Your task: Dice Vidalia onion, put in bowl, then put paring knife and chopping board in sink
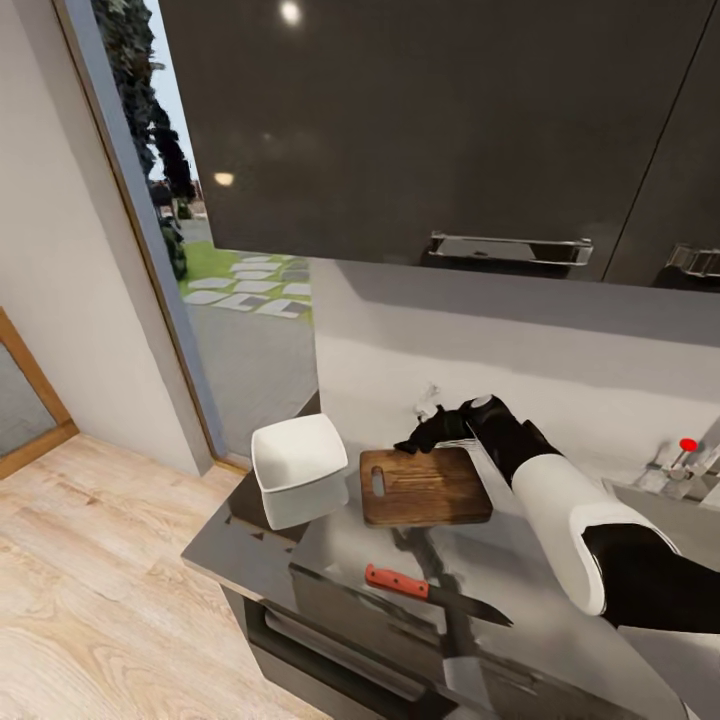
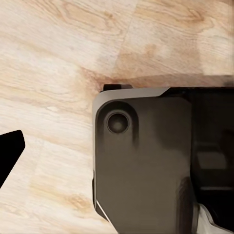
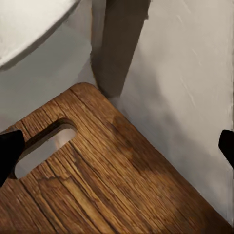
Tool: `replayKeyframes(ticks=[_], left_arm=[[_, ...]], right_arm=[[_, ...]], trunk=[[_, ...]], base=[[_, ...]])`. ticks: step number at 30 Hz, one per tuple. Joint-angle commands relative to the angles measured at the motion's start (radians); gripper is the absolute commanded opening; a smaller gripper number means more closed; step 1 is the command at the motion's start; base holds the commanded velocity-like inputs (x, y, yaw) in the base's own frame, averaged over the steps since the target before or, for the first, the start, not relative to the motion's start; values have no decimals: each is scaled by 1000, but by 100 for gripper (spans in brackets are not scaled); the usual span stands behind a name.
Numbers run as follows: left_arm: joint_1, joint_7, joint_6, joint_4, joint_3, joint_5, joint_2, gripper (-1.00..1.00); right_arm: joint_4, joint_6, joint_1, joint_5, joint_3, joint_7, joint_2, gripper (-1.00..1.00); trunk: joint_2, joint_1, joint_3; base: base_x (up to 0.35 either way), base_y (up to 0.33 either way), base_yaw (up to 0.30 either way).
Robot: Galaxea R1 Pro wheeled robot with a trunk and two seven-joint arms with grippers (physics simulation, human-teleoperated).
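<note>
right gripper (image 1: 420,441): spread, empty | chopping board (image 1: 425,486): stiff, flat | grip: likely at handle slot edge

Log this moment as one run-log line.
right gripper: open, over dark brown wooden chopping board far edge | red-handled paring knife: on countertop | white squarish bowl: beside board

The chopping board (image 1: 425,487) looked like dark, grainy wood with a matt finish. The countertop (image 1: 300,545) was smooth and grey, the bowl (image 1: 298,468) smooth white ceramic-ish. Upper cabinets (image 1: 420,120) were shiny dark with chrome handles (image 1: 510,248), and the floor (image 1: 90,590) pale wood planks.
</note>
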Motion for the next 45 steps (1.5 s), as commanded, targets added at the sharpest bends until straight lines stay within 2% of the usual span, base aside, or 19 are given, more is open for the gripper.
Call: replayKeyframes(ticks=[1,4,7,11,16,18,21,24,28,31,45], left_arm=[[0,-1,-3,0,0,1,0,100],[0,-1,-3,0,-1,1,-1,100],[0,-1,-3,0,-1,1,-2,100],[0,-2,-3,2,-2,1,-3,100],[0,-2,-3,7,-2,1,-4,100],[0,-3,-3,8,-2,1,-4,100],[0,-3,-3,8,-2,1,-4,100],[0,-3,-3,9,-2,1,-4,100],[0,-3,-3,9,-2,1,-4,100],[0,-3,-3,10,-2,1,-4,100],[0,-3,-3,10,-2,1,-4,100]], right_arm=[[-15,8,0,14,7,16,1,100],[-74,42,0,47,23,91,5,100],[-159,109,0,69,29,215,9,100],[-200,150,-3,75,31,271,9,100],[-202,194,-13,74,31,278,10,100],[-197,216,-16,79,35,278,24,100],[-177,224,-16,110,73,279,51,100],[-135,201,-16,137,157,281,68,100],[-103,156,-16,142,191,284,77,100],[-80,133,-16,143,198,294,75,100],[-80,130,-16,150,200,298,69,100]], trunk=[[-2,1,-2],[-2,1,-3],[-2,1,-3],[-2,1,-3],[-2,1,-3],[-2,1,-3],[-2,1,-3],[-2,1,-3],[-2,1,-3],[-2,1,-3],[-2,1,-19]], base=[[0,0,0],[0,0,0],[0,0,0],[0,0,0],[0,0,0],[0,0,0],[0,0,0],[0,0,0],[0,0,0],[0,0,0],[0,0,0]])
